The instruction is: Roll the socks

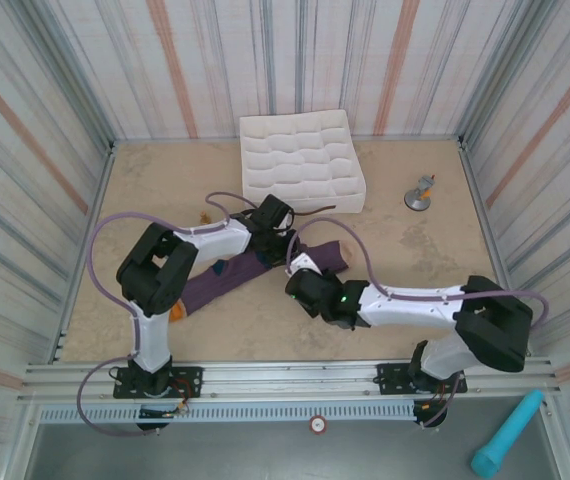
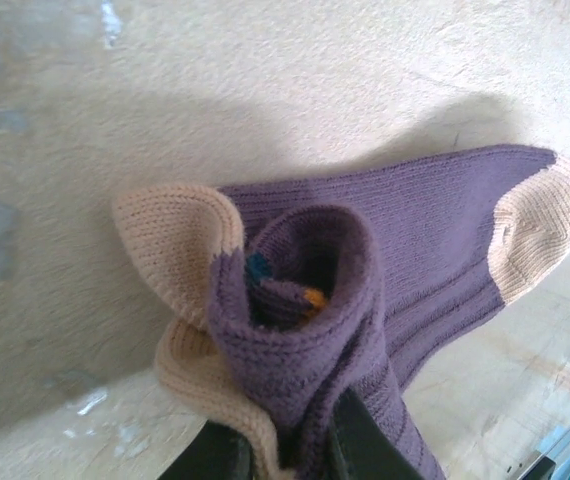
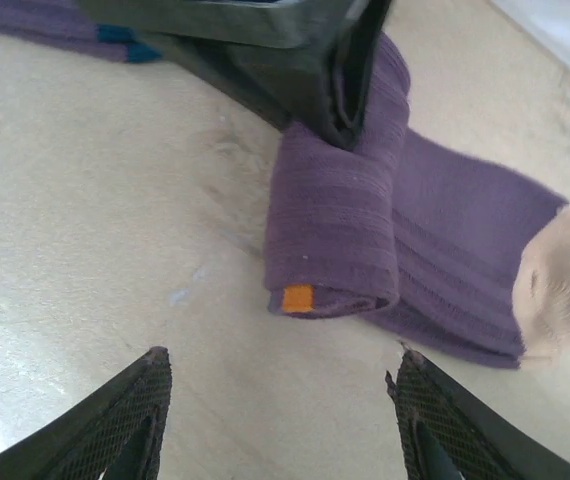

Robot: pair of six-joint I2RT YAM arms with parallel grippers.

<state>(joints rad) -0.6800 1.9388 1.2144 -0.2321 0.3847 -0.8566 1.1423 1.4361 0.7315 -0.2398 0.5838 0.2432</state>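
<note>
Two purple socks lie overlapped across the middle of the table, one stretching to the lower left. My left gripper is shut on a rolled fold of purple sock, with tan toes to either side. From the right wrist view the same roll shows an orange patch at its end, and the left gripper's dark fingers pinch it from above. My right gripper stands open just short of the roll, with bare table between its fingertips. In the top view both grippers meet over the socks.
A white gridded fabric box sits at the back centre. A small grey metal object stands at the back right. Striped walls close in the table on three sides. A teal cylinder lies beyond the front rail at the right.
</note>
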